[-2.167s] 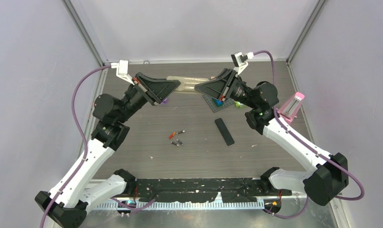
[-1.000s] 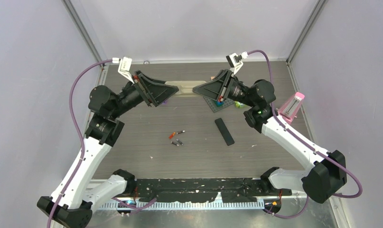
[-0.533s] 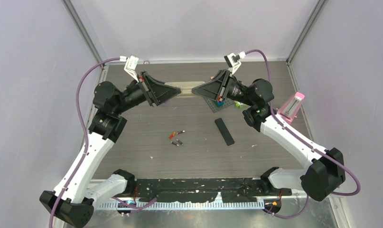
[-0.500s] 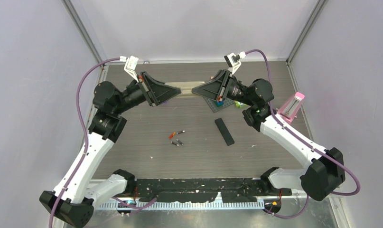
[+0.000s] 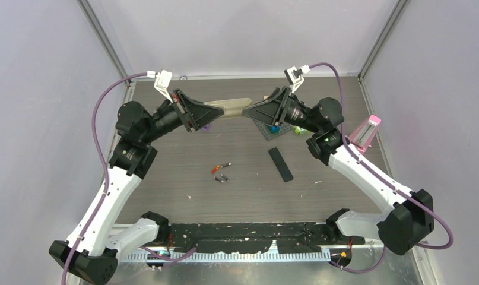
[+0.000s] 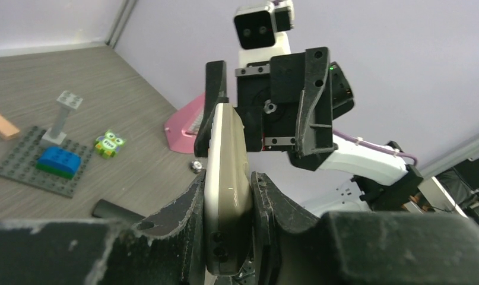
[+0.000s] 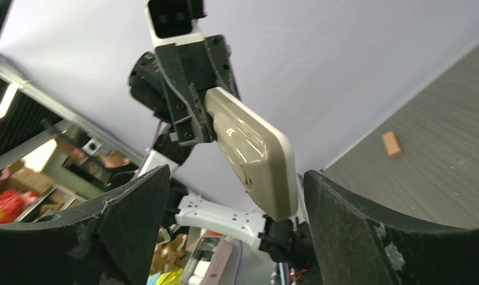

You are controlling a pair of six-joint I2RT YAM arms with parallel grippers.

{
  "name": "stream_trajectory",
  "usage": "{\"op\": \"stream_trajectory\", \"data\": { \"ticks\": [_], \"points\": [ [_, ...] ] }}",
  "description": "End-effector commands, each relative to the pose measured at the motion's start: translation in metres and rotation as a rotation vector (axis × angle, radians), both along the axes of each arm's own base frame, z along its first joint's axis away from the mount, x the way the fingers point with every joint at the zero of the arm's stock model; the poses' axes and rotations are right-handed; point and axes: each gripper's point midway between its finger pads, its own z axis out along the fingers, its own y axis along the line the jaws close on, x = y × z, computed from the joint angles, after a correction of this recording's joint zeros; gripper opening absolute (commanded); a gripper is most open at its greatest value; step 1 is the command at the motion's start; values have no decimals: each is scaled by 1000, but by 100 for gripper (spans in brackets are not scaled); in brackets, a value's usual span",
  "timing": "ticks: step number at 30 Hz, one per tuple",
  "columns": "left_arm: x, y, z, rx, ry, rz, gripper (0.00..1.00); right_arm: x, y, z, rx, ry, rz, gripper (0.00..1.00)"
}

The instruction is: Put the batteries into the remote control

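Note:
The beige remote control hangs in the air over the far middle of the table, and my left gripper is shut on one end of it. In the left wrist view the remote control is pinched on both faces between the left gripper fingers. My right gripper faces it, open, with the remote control's free end between the wide jaws of the right gripper and touching neither. The batteries, one orange-red and three dark, lie on the table's middle.
A black flat strip lies right of the batteries. A grey studded plate with a blue brick sits under the right gripper. A pink object stands at the right edge. An owl toy and a wooden block lie nearby.
My right gripper has opened and let go of the remote control's end, drawing slightly back. My left gripper has closed on the remote control and now holds it alone.

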Motion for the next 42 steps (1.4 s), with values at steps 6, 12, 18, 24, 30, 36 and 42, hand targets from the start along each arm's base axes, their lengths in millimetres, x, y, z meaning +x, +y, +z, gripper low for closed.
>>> {"op": "stream_trajectory", "data": {
  "ticks": [6,12,18,24,30,36,42],
  "points": [
    [19,14,-25,84,43,141,0,28,-31,-17,-214,-28,-290,88],
    [24,11,-48,100,108,137,0,26,-29,-33,-282,-5,-286,72],
    [26,10,-58,108,131,128,0,19,-14,-33,-292,-15,-257,49],
    [24,9,-62,105,142,119,0,19,-4,-38,-313,-11,-241,45],
    [21,7,-65,102,150,103,0,24,-1,-37,-317,-19,-259,42],
    [21,6,-64,89,154,91,0,30,-2,-41,-334,-13,-286,41],
    [20,4,-64,71,165,81,0,32,-1,-48,-346,0,-285,41]
  ]
}}
